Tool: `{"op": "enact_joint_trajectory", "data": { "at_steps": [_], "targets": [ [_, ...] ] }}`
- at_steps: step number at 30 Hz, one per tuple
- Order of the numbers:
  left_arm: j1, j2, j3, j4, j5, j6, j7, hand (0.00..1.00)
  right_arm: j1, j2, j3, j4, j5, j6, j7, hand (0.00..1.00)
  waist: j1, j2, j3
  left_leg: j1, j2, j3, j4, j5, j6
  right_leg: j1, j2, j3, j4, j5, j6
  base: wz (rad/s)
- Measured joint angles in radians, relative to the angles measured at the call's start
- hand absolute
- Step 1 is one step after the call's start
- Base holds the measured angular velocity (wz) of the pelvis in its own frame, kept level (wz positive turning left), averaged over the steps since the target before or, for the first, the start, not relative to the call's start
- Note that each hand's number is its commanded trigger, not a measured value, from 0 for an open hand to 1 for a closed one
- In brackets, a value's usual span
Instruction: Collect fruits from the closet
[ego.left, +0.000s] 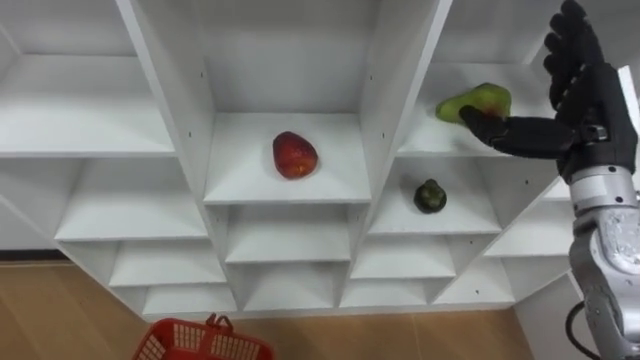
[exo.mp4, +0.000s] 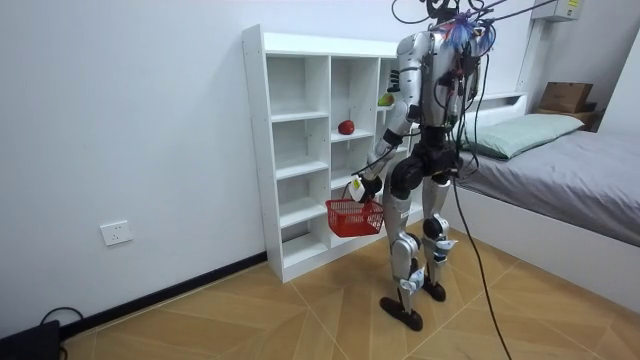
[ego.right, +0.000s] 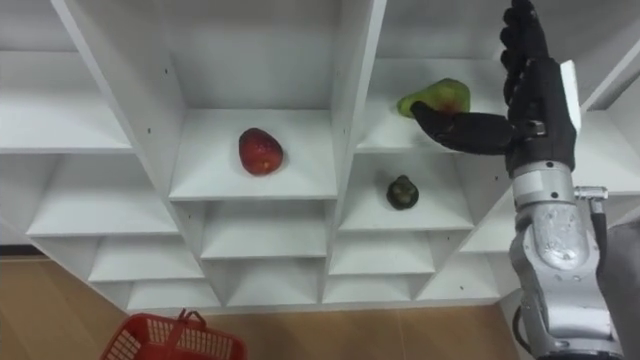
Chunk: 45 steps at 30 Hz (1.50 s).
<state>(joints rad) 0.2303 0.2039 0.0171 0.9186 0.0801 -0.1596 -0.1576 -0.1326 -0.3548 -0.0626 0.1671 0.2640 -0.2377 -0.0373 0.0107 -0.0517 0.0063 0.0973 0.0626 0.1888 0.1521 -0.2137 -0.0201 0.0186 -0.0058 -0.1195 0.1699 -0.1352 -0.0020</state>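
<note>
The robot stands at the closet (ego.left: 240, 172), right hand (ego.left: 585, 100) raised with fingers straight and wide, holding nothing, its thumb reaching to the green fruit (ego.left: 482, 99) on the upper right shelf. An apple (ego.left: 295, 155) lies in the middle compartment and a dark fruit (ego.left: 430, 196) below the green one. The basket (ego.left: 200, 345) hangs under the left hand (exo.mp4: 362, 184), whose grip I cannot tell.
</note>
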Motion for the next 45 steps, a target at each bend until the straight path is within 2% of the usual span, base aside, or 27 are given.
{"op": "enact_joint_trajectory", "data": {
  "at_steps": [9, 15, 17, 21, 23, 30, 32, 35, 41, 43, 45],
  "targets": [
    [0.0, 0.0, 0.017, 0.0, -0.001, 0.007, -0.014, 1.0, -0.002, -0.003, 0.0, 0.015, 0.0, 0.021, 0.069, 0.0, 0.011, -0.005, -0.0019, -0.004, -0.001, -0.005, 0.01, 0.0, 0.0, 0.008, -0.006, -0.026, 0.003, 0.001, -0.001, 0.02],
    [0.001, 0.001, 0.017, 0.0, -0.003, 0.008, -0.029, 1.0, -0.005, -0.003, 0.0, 0.026, 0.0, 0.027, 0.092, 0.0, 0.02, -0.024, 0.0054, -0.007, -0.003, -0.022, 0.016, 0.0, 0.0, 0.017, -0.009, -0.042, -0.003, 0.0, -0.001, 0.09],
    [0.0, 0.003, 0.018, 0.001, -0.003, 0.009, -0.028, 1.0, -0.015, -0.011, 0.0, 0.065, 0.0, 0.034, 0.106, 0.0, 0.022, -0.032, 0.0043, -0.007, -0.004, -0.029, 0.019, 0.0, 0.001, 0.017, -0.01, -0.049, -0.003, 0.0, -0.001, 0.09],
    [-0.002, 0.005, 0.02, 0.001, -0.001, 0.022, -0.029, 1.0, -0.036, -0.02, 0.0, 0.121, -0.023, 0.049, 0.106, 0.0, 0.023, -0.032, 0.0038, -0.007, -0.004, -0.029, 0.018, 0.0, 0.001, 0.016, -0.01, -0.05, -0.001, 0.0, -0.001, 0.01],
    [-0.005, 0.005, 0.02, 0.001, -0.002, 0.031, -0.032, 1.0, -0.045, -0.043, 0.0, 0.146, -0.04, 0.057, 0.106, 0.0, 0.025, -0.032, 0.0039, -0.005, -0.003, -0.029, 0.017, 0.0, 0.001, 0.016, -0.01, -0.048, 0.0, 0.0, -0.001, 0.0],
    [-0.009, 0.011, 0.02, 0.001, -0.001, 0.046, -0.046, 1.0, -0.09, -0.065, 0.002, 0.226, -0.106, 0.065, 0.115, 0.0, 0.025, -0.031, 0.0037, -0.007, -0.003, -0.034, 0.016, 0.0, 0.001, 0.016, -0.009, -0.045, 0.0, 0.001, -0.001, -0.01],
    [-0.015, 0.012, 0.02, 0.001, -0.002, 0.046, -0.049, 1.0, -0.099, -0.089, 0.006, 0.257, -0.131, 0.066, 0.123, 0.0, 0.027, -0.033, 0.003, -0.007, -0.003, -0.036, 0.015, 0.0, 0.001, 0.015, -0.009, -0.045, 0.0, 0.0, -0.001, 0.0],
    [-0.015, 0.014, 0.02, 0.003, -0.001, 0.05, -0.049, 1.0, -0.099, -0.101, 0.006, 0.26, -0.152, 0.066, 0.123, 0.0, 0.031, -0.034, 0.0023, -0.005, -0.003, -0.037, 0.016, 0.0, 0.001, 0.015, -0.009, -0.046, 0.0, 0.0, -0.001, 0.0],
    [-0.018, 0.015, 0.02, 0.003, -0.001, 0.056, -0.05, 1.0, -0.099, -0.102, 0.007, 0.294, -0.156, 0.068, 0.124, 0.0, 0.046, -0.046, -0.0035, -0.002, -0.003, -0.037, 0.016, 0.001, 0.001, 0.018, -0.009, -0.045, 0.001, 0.0, -0.001, 0.0],
    [-0.02, 0.016, 0.02, 0.003, -0.001, 0.06, -0.051, 1.0, -0.099, -0.102, 0.006, 0.302, -0.157, 0.086, 0.127, 0.0, 0.048, -0.047, -0.0034, -0.001, -0.003, -0.037, 0.017, 0.001, 0.001, 0.021, -0.009, -0.046, 0.001, 0.001, -0.002, 0.0],
    [-0.02, 0.016, 0.02, 0.003, -0.003, 0.063, -0.051, 1.0, -0.099, -0.102, 0.006, 0.308, -0.157, 0.087, 0.13, 0.0, 0.048, -0.047, -0.0033, -0.002, -0.003, -0.038, 0.017, 0.001, 0.001, 0.022, -0.01, -0.047, 0.001, 0.001, -0.002, 0.0]
  ]
}}
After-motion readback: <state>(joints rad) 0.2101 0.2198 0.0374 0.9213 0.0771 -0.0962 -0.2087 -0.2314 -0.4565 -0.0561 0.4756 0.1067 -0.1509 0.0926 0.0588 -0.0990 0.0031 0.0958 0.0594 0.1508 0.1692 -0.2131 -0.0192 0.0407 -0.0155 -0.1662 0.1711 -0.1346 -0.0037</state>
